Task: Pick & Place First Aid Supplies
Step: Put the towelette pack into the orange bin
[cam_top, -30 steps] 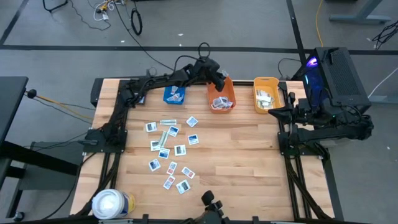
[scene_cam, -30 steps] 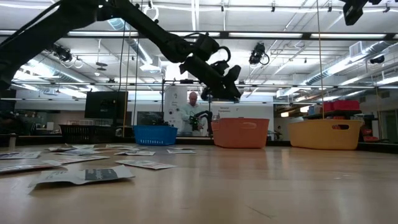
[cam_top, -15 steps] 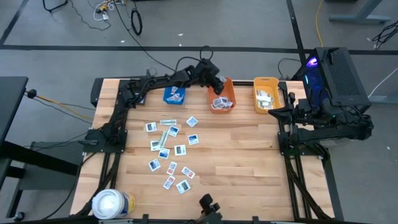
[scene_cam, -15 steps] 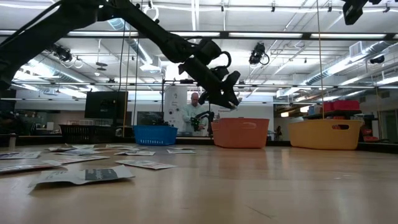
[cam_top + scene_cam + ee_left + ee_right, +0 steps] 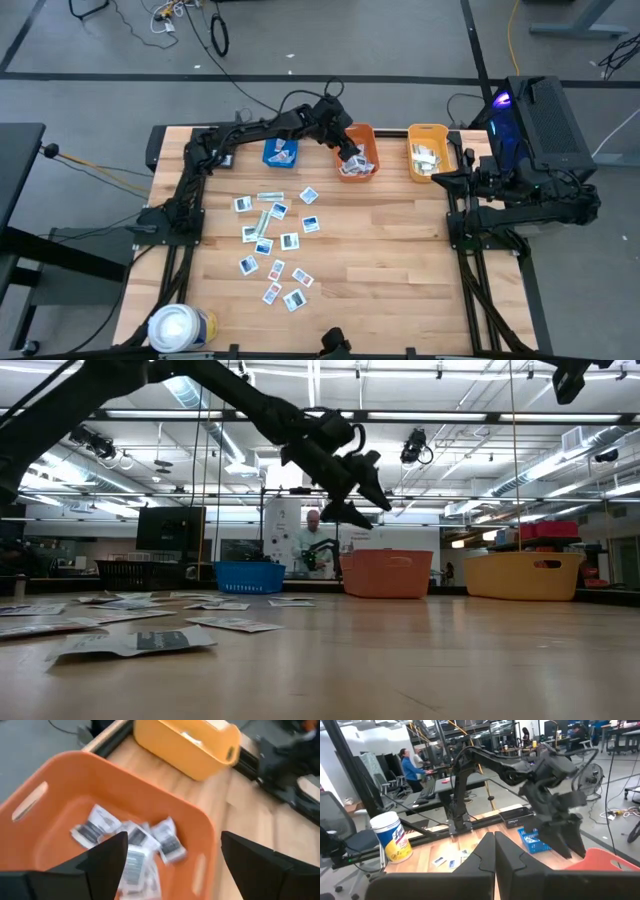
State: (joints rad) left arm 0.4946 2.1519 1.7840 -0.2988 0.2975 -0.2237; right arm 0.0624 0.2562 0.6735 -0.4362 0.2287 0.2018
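I'm looking down on the wooden table (image 5: 400,270), with the left arm reaching across its far edge and the right arm parked off the right side by the yellow bin (image 5: 428,152). The white-lidded Lysol tub is sitting at the near left corner. Three bins are lining the far edge: the blue bin (image 5: 281,153), the orange bin (image 5: 358,152) and the yellow one, each holding some packets.

The left gripper (image 5: 347,153) is hovering over the orange bin, and I'm seeing its two dark fingers (image 5: 105,857) spread wide apart with nothing between them. Below them, several first aid packets (image 5: 134,840) are lying in the bottom of that bin. The right gripper (image 5: 495,851) is waiting with its fingers pressed together, empty.

The loose packets (image 5: 272,240) are lying scattered across the left middle of the table, well apart from the bins.
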